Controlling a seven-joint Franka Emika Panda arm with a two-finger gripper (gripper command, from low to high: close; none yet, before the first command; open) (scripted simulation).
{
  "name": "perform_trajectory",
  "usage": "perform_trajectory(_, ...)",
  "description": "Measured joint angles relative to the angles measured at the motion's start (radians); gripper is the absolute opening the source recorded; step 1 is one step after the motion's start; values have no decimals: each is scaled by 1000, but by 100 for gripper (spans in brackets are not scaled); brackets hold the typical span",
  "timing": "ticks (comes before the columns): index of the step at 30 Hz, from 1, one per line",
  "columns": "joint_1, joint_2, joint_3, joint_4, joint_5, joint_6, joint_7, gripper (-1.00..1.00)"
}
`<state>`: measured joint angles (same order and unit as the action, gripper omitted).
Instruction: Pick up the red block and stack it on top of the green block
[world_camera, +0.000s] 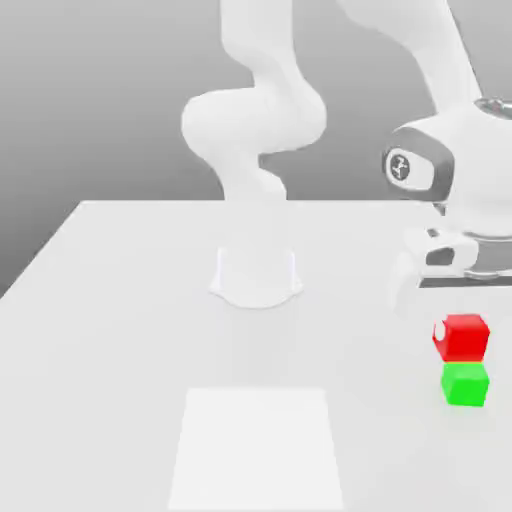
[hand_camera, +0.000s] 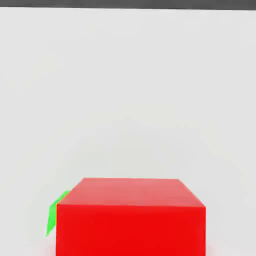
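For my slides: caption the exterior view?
Panda arm holds the red block just above the green block.

White arm bent over, claw (world_camera: 452, 322) closed, pointing down.

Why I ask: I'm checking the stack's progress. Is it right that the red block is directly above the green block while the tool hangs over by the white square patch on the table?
Not quite. The tool is not by the white square patch; in the exterior view it is at the red block, shut on it. The rest holds: the red block is directly above the green block.
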<state>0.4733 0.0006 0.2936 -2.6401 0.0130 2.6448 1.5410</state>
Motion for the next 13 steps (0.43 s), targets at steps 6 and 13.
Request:
perform_trajectory(6,57,83,-36,7,-70,75,122,-100)
perform_trajectory(13,82,194,-75,10,-148,176,179,100)
